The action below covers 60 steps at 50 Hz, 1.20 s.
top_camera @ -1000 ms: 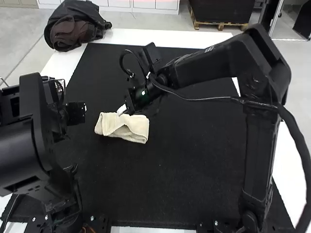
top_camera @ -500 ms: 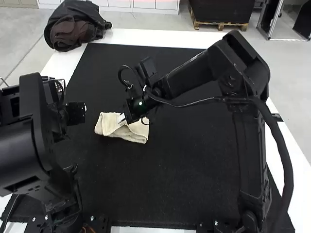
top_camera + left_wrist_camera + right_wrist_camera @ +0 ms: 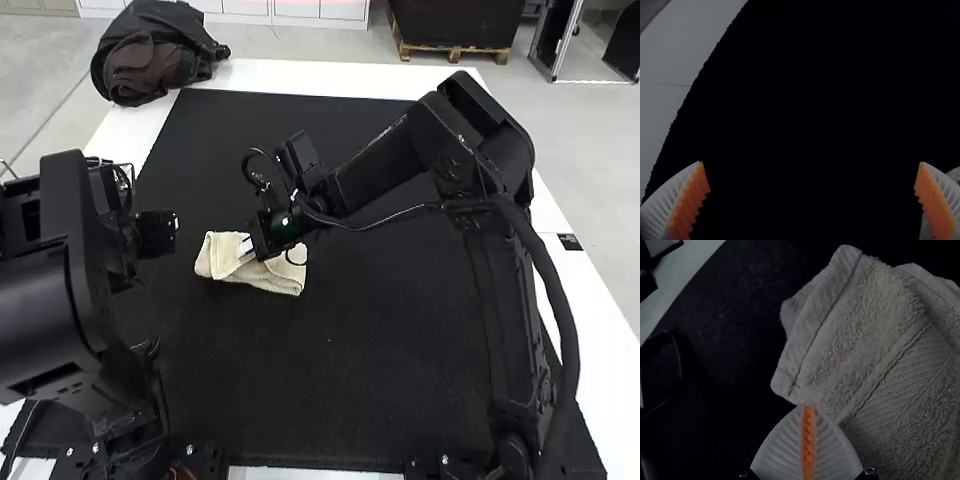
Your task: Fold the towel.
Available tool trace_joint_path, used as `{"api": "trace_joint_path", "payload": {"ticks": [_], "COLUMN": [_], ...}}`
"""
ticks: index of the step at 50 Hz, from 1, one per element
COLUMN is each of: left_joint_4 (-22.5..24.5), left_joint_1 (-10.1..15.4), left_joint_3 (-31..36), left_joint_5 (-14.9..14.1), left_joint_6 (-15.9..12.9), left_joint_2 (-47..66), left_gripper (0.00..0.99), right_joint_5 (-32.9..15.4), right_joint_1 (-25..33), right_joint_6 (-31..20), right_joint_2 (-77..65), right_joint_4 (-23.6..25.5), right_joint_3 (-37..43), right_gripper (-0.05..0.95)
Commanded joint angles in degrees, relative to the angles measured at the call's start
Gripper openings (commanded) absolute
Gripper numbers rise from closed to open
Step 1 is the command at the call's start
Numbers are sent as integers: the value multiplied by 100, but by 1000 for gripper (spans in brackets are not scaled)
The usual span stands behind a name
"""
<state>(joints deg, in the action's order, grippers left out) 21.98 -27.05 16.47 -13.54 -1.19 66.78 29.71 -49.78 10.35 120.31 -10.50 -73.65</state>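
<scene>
One black mat (image 3: 400,330), right claw (image 3: 246,250) at towel (image 3: 272,277)

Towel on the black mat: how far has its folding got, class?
Looks done: the towel lies in a layered bundle on the mat. In hand: the right gripper is shut at it, no cloth visible between its fingers. Possibly remaining: straightening its uneven edges. The left gripper is open, off the towel.

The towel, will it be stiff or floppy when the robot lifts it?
Probably floppy, since the towel bends over itself in folds. Its fuzzy loops suggest it won't slip easily. Lying low on the black mat, it seems unlikely to roll.
</scene>
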Motion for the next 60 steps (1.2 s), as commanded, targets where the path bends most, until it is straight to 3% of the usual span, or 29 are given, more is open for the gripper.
{"api": "trace_joint_path", "payload": {"ticks": [1, 32, 39, 60], "left_joint_4": [35, 52, 43, 43], "left_joint_1": [-2, -2, -2, -11], "left_joint_3": [-21, -30, -39, -39], "left_joint_5": [-105, -166, -166, -237], "left_joint_6": [31, 22, 22, 22], "left_joint_2": [-148, -148, -148, -148], "left_gripper": [964, 964, 964, 964], "right_joint_5": [219, 685, 694, 694], "right_joint_1": [100, 337, 337, 100], "right_joint_6": [152, 512, 811, 1215], "right_joint_2": [107, 959, 1240, 1689], "right_joint_4": [-128, -1103, -1507, -2114], "right_joint_3": [-220, -255, -291, -352], "right_gripper": [-23, -25, -25, -25]}}
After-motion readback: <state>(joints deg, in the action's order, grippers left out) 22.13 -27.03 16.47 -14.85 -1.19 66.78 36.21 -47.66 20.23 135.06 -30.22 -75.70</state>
